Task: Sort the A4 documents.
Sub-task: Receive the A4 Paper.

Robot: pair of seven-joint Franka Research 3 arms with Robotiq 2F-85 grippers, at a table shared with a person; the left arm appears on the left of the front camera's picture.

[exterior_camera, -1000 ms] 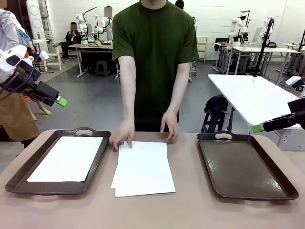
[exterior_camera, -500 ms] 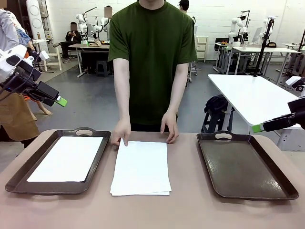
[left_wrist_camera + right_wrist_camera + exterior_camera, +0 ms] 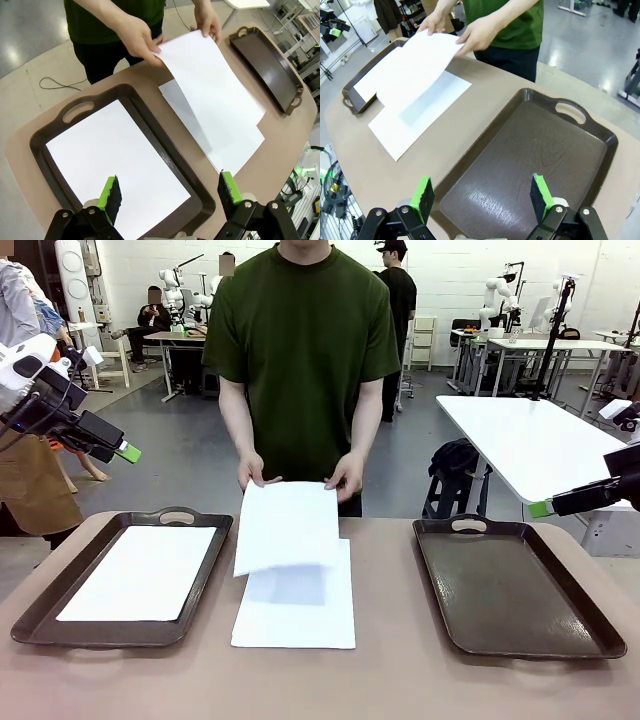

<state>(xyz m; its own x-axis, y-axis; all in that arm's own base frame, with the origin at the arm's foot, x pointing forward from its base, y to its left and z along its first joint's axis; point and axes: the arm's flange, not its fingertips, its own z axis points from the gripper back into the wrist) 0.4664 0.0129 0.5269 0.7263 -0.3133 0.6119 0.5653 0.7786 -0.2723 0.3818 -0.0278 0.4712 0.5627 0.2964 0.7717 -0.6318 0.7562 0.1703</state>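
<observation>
Front view. Logged left tray (image 3: 215, 560) on tan table (image 3: 320, 685): dark brown, rounded corners, cut-out handle at far short end, long axis running from robot toward person. Holds one flat white sheet in the tray (image 3: 140, 572), same axis. Found stack (image 3: 295, 618) of A4 documents just beside left tray on its inner side, apart from the rim, long axis parallel to it. Found lifted sheet (image 3: 285, 525) above far part of stack, pinched at its far short edge by person's hands (image 3: 250, 472), near edge drooping toward robot and skewed slightly toward left tray. Found right tray (image 3: 520, 590) well apart from left tray, beyond stack. Saw left gripper (image 3: 127, 453) in side profile, above and outward of left tray; right gripper (image 3: 541, 508) above outer far corner of right tray. Cannot tell jaw spacing from this angle.

Left wrist view. Gives what side profile could not: left gripper (image 3: 170, 192) spread wide over near end of left tray, green pads apart, nothing between. Also handles at both short ends of right tray. Paper thin, matte, casting soft grey shadow onto stack.

Right wrist view. Right gripper (image 3: 481, 197) likewise spread wide, holding nothing, far from left tray. Adds surface detail: glossy, wood-grained tray floor, raised rim. Lifted sheet curved, tilted, edge overlapping left tray's side.
</observation>
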